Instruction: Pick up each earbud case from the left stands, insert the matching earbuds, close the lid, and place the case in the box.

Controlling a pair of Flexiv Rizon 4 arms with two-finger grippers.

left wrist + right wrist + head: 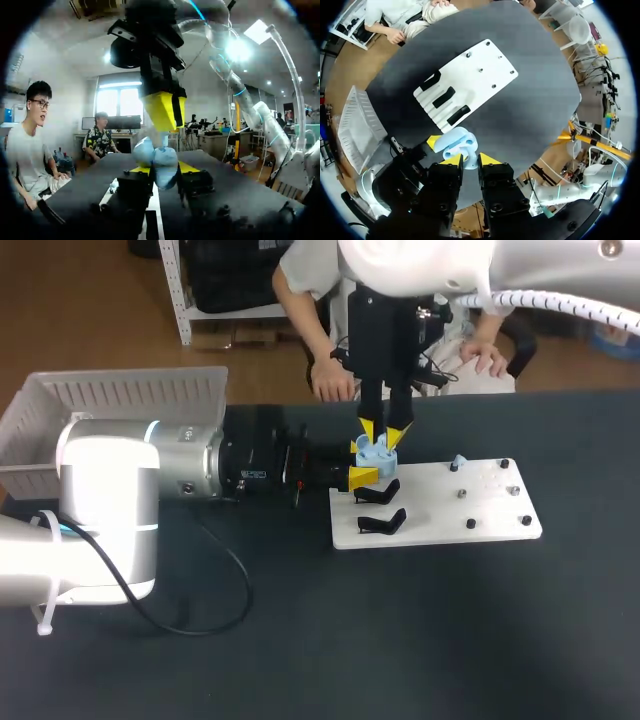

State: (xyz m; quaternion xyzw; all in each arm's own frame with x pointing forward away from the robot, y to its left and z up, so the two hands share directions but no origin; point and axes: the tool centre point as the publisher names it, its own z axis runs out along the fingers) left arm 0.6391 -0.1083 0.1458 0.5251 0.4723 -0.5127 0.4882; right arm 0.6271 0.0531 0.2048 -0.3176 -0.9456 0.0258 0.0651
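Case (378, 451) (160, 159) (458, 145): light blue, held in the air over the near-left corner of the white board (450, 510) (470, 82), above the board's row of black stands (382, 523) (445, 97). It touches neither the board nor the stands.

Left gripper (364, 464) (163, 169): I see it come in level from the left of the board. Its jaws pinch the case from two sides, and in the left wrist view a yellow tip presses against each flank.

Right gripper (383, 435) (471, 161): it hangs straight down over the board's left end, directly above the case and right at its top. I cannot tell what its jaws grip, as the case and the left gripper crowd that spot.

On the board: three black stands show uncovered at the left end. A small blue part (459, 461) sits near the far edge, well apart from the case.

Box (120, 400) (357, 125): a white slatted box, well to the left of the board, behind my left arm.
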